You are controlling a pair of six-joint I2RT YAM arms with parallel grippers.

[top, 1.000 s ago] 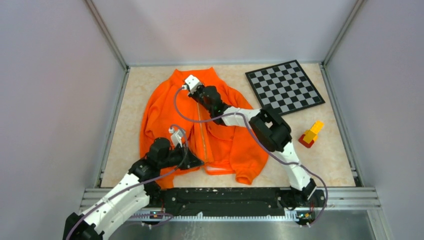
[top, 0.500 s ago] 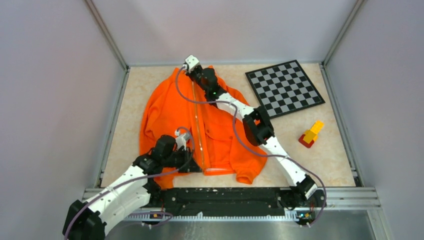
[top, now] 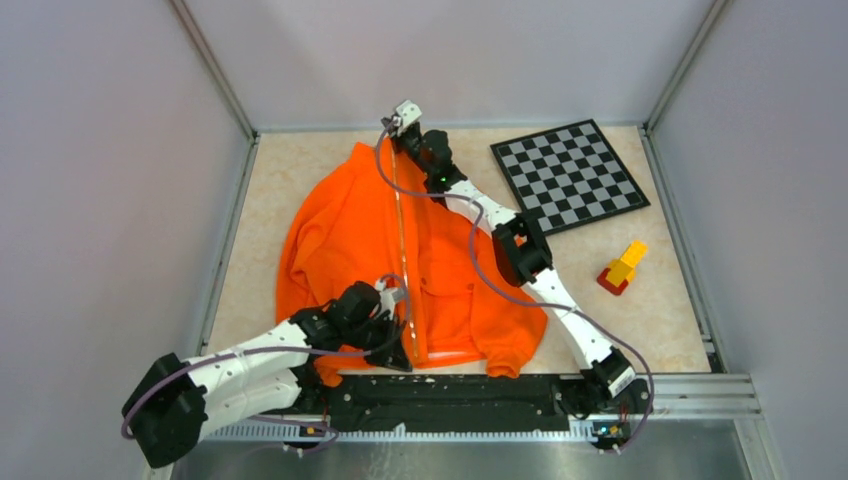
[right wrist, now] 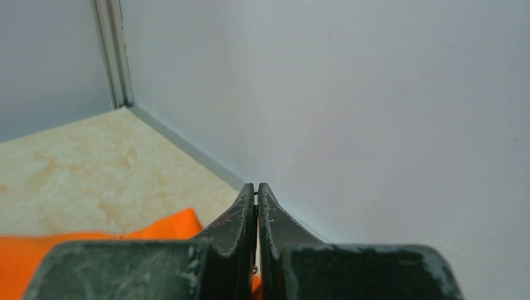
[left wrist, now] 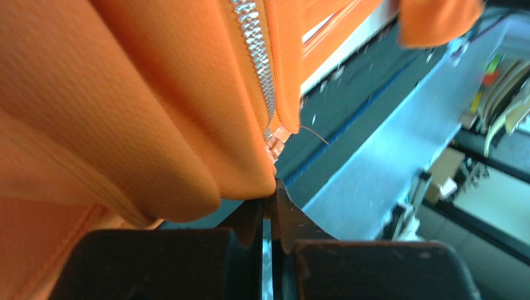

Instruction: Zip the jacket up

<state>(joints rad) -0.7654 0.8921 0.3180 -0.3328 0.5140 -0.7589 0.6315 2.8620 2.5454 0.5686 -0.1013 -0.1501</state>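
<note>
The orange jacket (top: 340, 230) lies on the table with its collar end lifted, its pale zipper (top: 400, 250) drawn in a straight line from hem to collar. My left gripper (top: 405, 352) is at the near hem, shut on the fabric beside the zipper's lower end (left wrist: 272, 187). The zipper teeth (left wrist: 256, 56) run up from there. My right gripper (top: 393, 138) is stretched out to the collar by the back wall. It is shut (right wrist: 256, 187) on a thin edge of the collar, with orange cloth (right wrist: 94, 250) below it.
A black-and-white checkerboard (top: 568, 175) lies at the back right. A yellow and red block toy (top: 622, 268) sits to the right of the jacket. Grey walls close in the back and both sides. A metal rail (top: 480, 385) runs along the near edge.
My right gripper has travelled from the upper chest up to the collar near the back wall. My left gripper has shifted nearer with the hem, and the zipper line is now taut.
</note>
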